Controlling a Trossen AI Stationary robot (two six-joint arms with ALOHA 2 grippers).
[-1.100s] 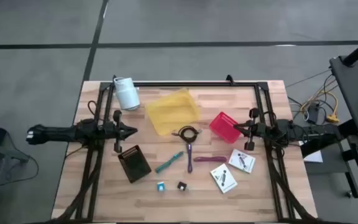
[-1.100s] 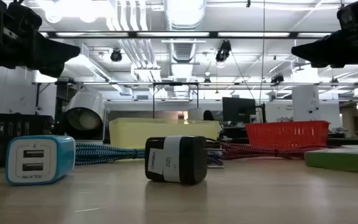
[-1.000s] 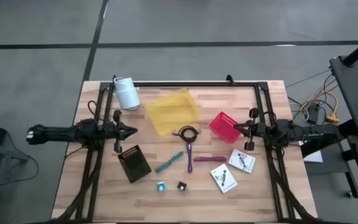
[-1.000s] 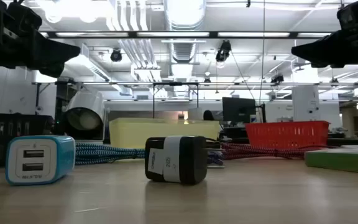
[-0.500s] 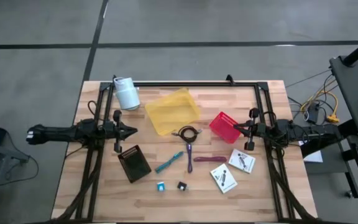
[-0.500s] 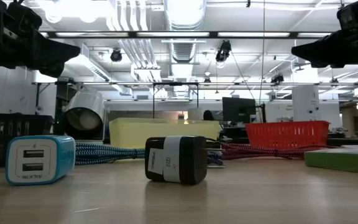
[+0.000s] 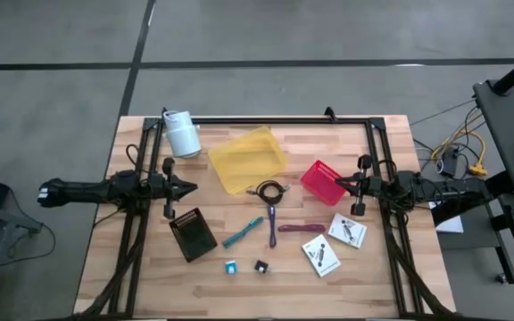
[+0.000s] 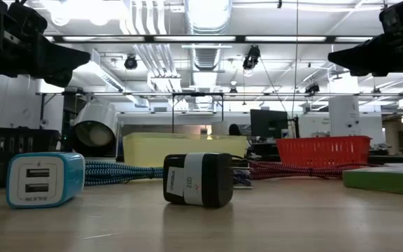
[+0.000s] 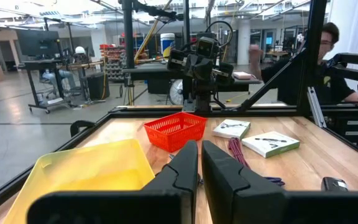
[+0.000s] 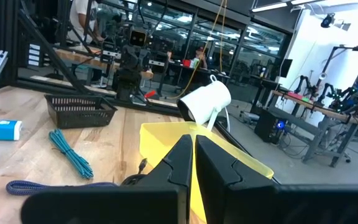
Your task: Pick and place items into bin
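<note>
Above the table's two sides, both arms wait, nothing picked yet.
The left gripper and right gripper are closed and empty; the items, like the teal cable and white boxes, lie mid-table between yellow bin, red bin and black bin. Next: open a gripper, descend onto one.

- yellow bin
- red basket
- black mesh basket
- teal braided cable
- purple cable
- magenta cable
- white boxes with black print
- blue cube
- black cube
- white jug
</note>
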